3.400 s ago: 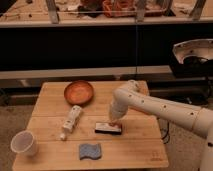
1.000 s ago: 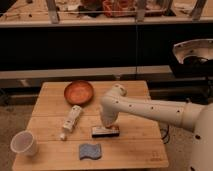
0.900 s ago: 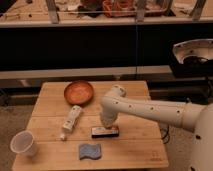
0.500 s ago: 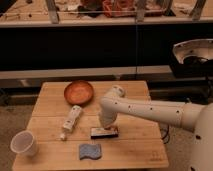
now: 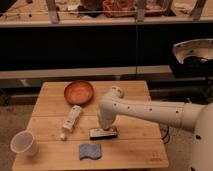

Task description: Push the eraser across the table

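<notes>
Hand (image 5: 105,127): fingers closed together, gripping nothing, resting against the eraser's far edge.
Eraser (image 5: 102,134): lying flat on tabletop (image 5: 135,147), near-centre, just beyond blue sponge (image 5: 90,151).
White tube (image 5: 72,119): lying left of eraser.

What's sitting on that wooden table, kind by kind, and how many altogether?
Bowl: 1
Tube: 1
Cup: 1
Sponge: 1
Eraser: 1
Total: 5
The robot's gripper, shut, is down at the eraser on the table.
</notes>
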Robot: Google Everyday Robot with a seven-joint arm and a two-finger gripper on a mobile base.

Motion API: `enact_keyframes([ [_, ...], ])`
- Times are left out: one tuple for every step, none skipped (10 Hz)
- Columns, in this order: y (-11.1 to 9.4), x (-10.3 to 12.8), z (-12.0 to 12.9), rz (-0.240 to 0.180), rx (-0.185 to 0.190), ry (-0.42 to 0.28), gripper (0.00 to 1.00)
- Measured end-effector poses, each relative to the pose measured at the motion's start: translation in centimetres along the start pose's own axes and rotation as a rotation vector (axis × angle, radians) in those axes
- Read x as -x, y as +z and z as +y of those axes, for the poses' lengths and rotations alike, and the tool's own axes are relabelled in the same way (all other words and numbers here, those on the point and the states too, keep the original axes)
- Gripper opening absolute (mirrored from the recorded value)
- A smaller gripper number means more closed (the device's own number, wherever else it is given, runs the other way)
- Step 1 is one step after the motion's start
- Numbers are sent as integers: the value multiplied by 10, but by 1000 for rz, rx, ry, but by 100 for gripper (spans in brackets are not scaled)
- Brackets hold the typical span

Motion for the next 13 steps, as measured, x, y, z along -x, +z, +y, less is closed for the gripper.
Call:
enact_keyframes([
  [1,2,0,-2,1,-33,0],
  [2,4,0,-4,-1,-61,0],
  [2,4,0,-5,-3,-61,0],
  [1,5,-1,-6,-5,-61,0],
  [0,5,0,-7,-2,-62,0],
  [1,5,0,-6,-2,-70,0],
  [3,6,0,-8,-4,-121,0],
  [3,6,-1,-8,-5,-128,0],
  [2,6,-1,-9,-6,-128,0],
  [0,7,-1,-10,-8,-128,0],
  [0,7,-1,-8,-7,-134,0],
  [1,8,-1,-8,-5,-154,0],
  [3,11,-3,-8,-8,-183,0],
])
